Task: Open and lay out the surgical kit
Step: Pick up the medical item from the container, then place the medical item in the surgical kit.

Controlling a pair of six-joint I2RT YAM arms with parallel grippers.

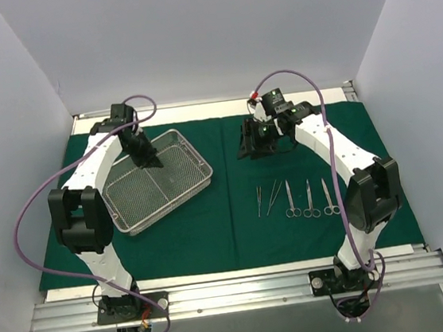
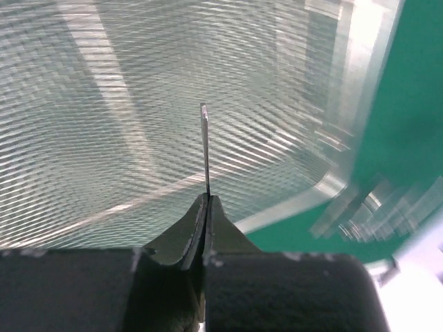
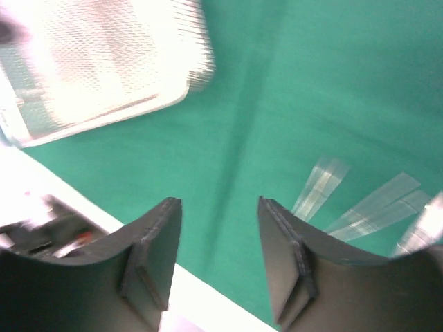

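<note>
Slim instrument (image 2: pixel 206 149), long axis straight out from clamping left fingers (image 2: pixel 181 238); right fingers (image 3: pixel 156 249) apart.

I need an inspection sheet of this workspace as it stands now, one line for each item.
Surface: green drape spread flat, one crease down the middle.
Job's things: wire-mesh tray at left, lying askew; five steel instruments in a row at right.
Clutter: nothing seen.
Grippers: left gripper shut on a slim steel instrument over the tray; right gripper open, empty, above the drape.
Cables: purple cables loop beside each arm.
Surroundings: white walls; metal rail at the near edge.
</note>
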